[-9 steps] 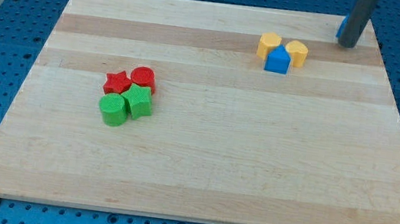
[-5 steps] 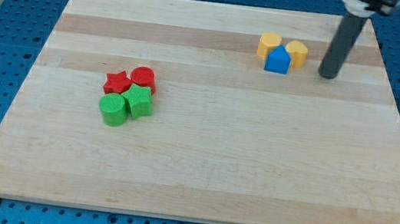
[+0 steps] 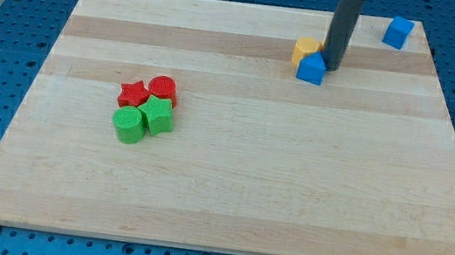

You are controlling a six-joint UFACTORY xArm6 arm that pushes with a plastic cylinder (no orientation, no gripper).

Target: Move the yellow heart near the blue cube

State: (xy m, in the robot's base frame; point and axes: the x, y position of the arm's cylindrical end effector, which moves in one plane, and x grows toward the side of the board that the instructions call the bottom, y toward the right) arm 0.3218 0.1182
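Note:
The blue cube (image 3: pixel 399 32) sits at the board's top right corner. My tip (image 3: pixel 333 67) stands left of it and lower, against the right side of a blue house-shaped block (image 3: pixel 311 69). A yellow block (image 3: pixel 307 48) touches that blue block from above left; its shape is unclear. The rod covers the spot just right of these two blocks, and only a sliver of a second yellow block shows there.
A cluster lies at the view's left: a red star (image 3: pixel 132 93), a red cylinder (image 3: pixel 163 90), a green cylinder (image 3: pixel 129 124) and a green star (image 3: pixel 158 116). The wooden board (image 3: pixel 228 189) rests on a blue perforated table.
My tip moved from the top right corner down and left, uncovering the blue cube. It now stands where the right-hand yellow block was, almost hiding it. The blue house-shaped block shifted slightly left.

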